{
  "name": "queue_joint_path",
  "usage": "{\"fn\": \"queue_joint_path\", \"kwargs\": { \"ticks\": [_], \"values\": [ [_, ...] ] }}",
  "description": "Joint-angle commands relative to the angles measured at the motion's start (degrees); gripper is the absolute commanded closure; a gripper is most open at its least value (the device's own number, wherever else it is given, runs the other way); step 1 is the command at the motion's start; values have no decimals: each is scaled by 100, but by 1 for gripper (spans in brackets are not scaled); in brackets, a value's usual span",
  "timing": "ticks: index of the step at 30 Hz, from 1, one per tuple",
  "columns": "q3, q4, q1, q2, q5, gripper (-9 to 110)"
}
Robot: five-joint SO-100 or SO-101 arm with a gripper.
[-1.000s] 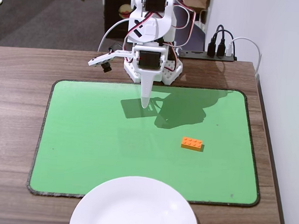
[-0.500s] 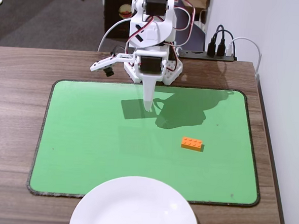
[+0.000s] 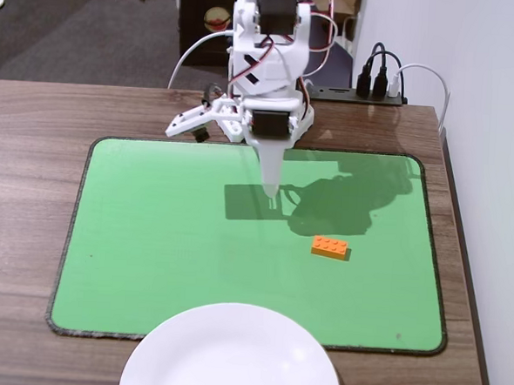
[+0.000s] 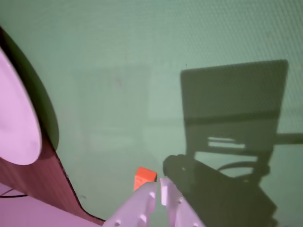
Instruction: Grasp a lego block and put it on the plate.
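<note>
Jaws [image 4: 159,186] pressed together and empty, I hang above the green rubber mat [image 3: 149,238]. Just beyond my tips lies the small orange studded plastic brick [image 3: 330,247], apart from the plain white round plate [image 3: 232,355] at the mat's near edge.

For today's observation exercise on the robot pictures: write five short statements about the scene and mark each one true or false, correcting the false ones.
1. The orange brick lies on the green mat. True.
2. The brick is already on the white plate. False: the plate holds nothing, and the brick lies apart from it.
3. The gripper holds the brick. False: its fingers are together with nothing between them, up and left of the brick in the fixed view.
4. The plate overlaps the mat's near edge. True.
5. A second brick lies on the wooden table. False: only one brick shows.
</note>
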Motion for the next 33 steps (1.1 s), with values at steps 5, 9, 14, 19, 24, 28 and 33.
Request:
{"fn": "queue_joint_path", "kwargs": {
  "ticks": [5,9,14,19,24,28,33],
  "values": [
    [-729,-35,-264,-729,352,101],
    [-1055,9,-448,-1213,668,101],
    [-1468,132,-686,-1775,1011,101],
    [-2021,431,-888,-2312,1714,101],
    [-2487,686,-1046,-2681,2276,101],
    [-2892,940,-1063,-3006,2470,101],
    [-3261,1037,-1063,-3393,2689,101]
  ]
}}
